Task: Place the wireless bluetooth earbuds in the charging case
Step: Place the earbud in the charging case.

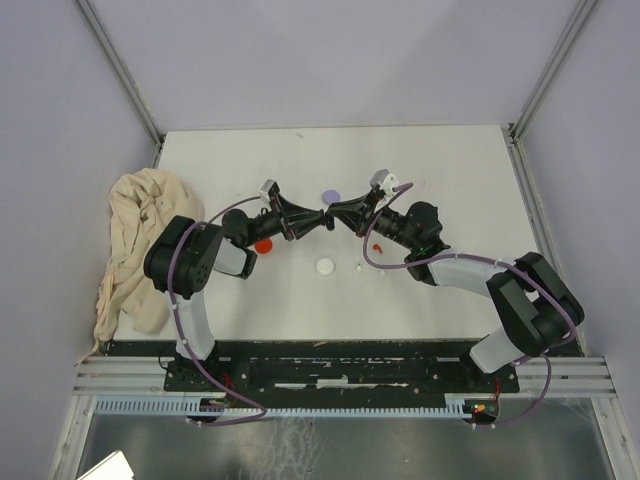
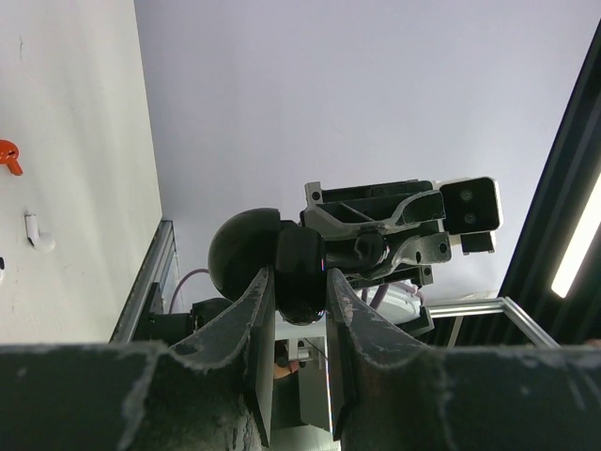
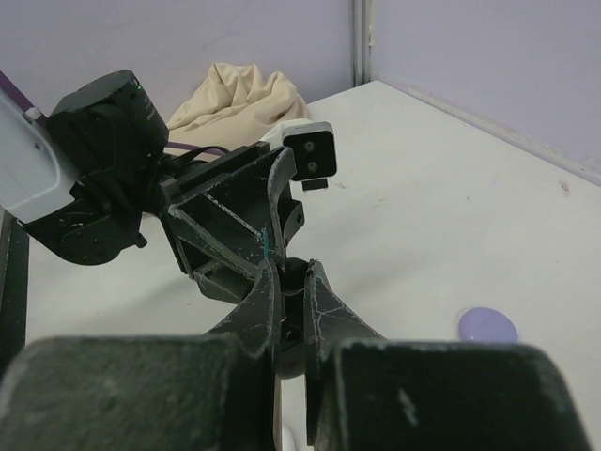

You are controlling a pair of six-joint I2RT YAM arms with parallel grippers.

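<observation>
Earbuds, loose: red earbud [image 1: 377,245] and white earbud [image 1: 358,266] lying on table [image 1: 450,170] just right of centre in overhead view, apart from each other, neither seated in any case. Other colours not made out.

Black charging case [image 2: 300,271]: round, held clear of the table at centre of overhead frame, pinched between the fingers of left gripper [image 1: 317,222].

Right gripper [image 1: 337,216]: tip to tip with the left, jaws pressed nearly together at the case's far side. What lies between them, if anything, not to be told.

Discs: lilac disc [image 1: 331,195] just above the meeting point; red disc [image 1: 264,244] to its lower left, beside the left arm's wrist; white disc [image 1: 325,266] below centre, near the white earbud.

Cloth [image 1: 135,250]: heaped at left edge of frame.

Risk, as judged: two grippers bearing on one small smooth case in mid-air. Uneven push likely to twist it out of the pinch, or to flick a tiny piece down among the discs.

Pose: both arms folded inward from the bottom corners, forearms converging in a shallow V, wrists rolled sideways.
</observation>
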